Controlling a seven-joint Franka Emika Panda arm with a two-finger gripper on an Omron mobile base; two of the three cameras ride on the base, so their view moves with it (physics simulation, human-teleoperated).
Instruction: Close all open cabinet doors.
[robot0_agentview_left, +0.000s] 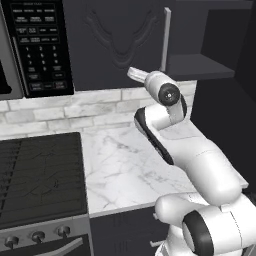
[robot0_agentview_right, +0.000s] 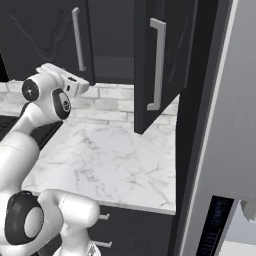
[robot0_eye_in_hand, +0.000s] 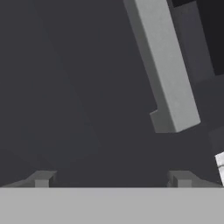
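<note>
The tall matte black wall-cabinet door with the carved curvy relief (robot0_agentview_left: 117, 37) is a rigid panel on side hinges. It should swing freely and light, and it will not give under a push, though its smooth face may let a fingertip slide. A flat press on the panel near the handle edge, far from the hinges, looks the easiest way to move it; hooking the long vertical silver bar handle (robot0_agentview_left: 165, 39) is the alternative.

That door sits flush in the cabinet row above the white marble counter (robot0_agentview_left: 130, 170), just right of the black microwave with its keypad (robot0_agentview_left: 37, 45). Beside it the cabinet stands open – a dark shelf shows inside – and in the right base view a second black door with its own silver bar handle (robot0_agentview_right: 157, 65) swings well out over the counter, edge toward the camera. That one (judging by its angle) is what remains to be shut.

The two-finger gripper (robot0_eye_in_hand: 111, 177) has its grey tips spread wide apart with nothing between them. It faces the flush door's panel at close range, the lower end of the silver bar up and to the right in the hand view – whether the tips touch the panel I cannot tell.
</note>
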